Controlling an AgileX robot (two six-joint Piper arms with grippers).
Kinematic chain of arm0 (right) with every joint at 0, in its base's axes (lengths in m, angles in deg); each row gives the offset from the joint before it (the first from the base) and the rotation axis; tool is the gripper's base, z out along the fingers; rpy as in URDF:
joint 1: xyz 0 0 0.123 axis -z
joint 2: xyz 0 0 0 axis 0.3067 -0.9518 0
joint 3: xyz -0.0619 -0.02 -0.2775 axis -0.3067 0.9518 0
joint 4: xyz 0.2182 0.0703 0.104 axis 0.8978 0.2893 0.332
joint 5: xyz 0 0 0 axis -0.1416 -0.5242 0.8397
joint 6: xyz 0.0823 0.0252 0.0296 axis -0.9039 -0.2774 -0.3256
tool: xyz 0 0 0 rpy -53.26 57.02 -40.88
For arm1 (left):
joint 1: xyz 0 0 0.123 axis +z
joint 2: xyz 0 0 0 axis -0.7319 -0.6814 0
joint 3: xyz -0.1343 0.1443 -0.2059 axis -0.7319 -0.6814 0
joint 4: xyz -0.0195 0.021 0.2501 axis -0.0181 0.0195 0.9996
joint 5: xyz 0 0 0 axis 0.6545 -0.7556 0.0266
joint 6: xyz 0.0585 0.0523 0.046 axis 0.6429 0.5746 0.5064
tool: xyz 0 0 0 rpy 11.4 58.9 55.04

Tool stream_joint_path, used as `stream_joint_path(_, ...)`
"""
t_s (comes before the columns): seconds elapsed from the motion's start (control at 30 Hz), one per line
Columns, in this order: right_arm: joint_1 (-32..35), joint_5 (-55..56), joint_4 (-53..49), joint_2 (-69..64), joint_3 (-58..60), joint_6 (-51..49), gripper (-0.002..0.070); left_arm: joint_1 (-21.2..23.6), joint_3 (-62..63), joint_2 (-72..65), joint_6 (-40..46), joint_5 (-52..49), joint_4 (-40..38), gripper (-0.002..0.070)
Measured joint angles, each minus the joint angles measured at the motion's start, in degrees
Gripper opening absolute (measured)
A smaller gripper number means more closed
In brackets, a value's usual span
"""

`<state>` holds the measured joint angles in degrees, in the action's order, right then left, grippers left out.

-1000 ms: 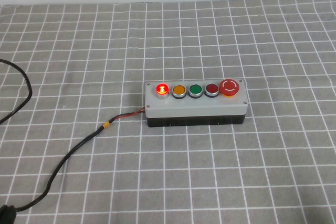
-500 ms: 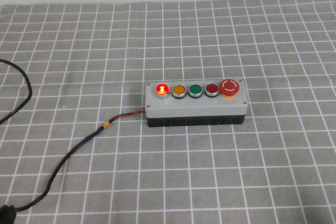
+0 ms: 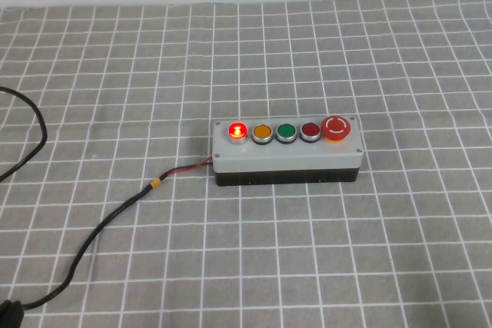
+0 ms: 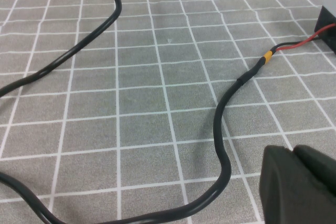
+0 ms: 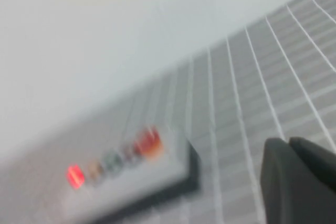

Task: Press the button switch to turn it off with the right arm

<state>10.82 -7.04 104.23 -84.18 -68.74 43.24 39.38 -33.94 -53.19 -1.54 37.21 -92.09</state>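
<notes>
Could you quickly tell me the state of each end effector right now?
Left end effector: above the cable; state cannot be told.
Right end effector: off the button switch; cannot be told.

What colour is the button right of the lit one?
Amber-yellow button, next to the glowing button switch; clearest in the high view.

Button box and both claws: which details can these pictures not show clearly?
- Left claw: left wrist view, cut off by the frame's edge; opening unclear.
- Right claw: right wrist view, likewise.
- Button box: blurred in the right wrist view.
- High view: only the left claw's tip in frame.
</notes>
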Motion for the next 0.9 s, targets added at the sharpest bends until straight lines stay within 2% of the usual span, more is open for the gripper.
stream_joint_path(0.07,0.0,2.75,5.01,0.0,0.0,0.0,-0.0018,0.0,0.0,0.0,0.0,0.0,0.0,-0.0003)
stream_joint_path(0.23,0.0,3.45,9.62,0.0,0.0,0.0,-0.0018,0.0,0.0,0.0,0.0,0.0,0.0,-0.0003)
stream_joint_path(0.43,0.0,-9.67,9.92,-3.02,-4.83,0.0,-0.0018,0.0,0.0,0.0,0.0,0.0,0.0,-0.0003)
stream_joint_path(0.7,0.0,-34.16,-2.64,-31.44,-26.13,-0.21,-0.0018,0.0,0.0,0.0,0.0,0.0,0.0,-0.0003)
stream_joint_path(0.9,-0.24,-42.64,-11.94,-53.03,-41.97,0.38,-0.0016,0.0,0.0,0.0,0.0,0.0,0.0,-0.0003)
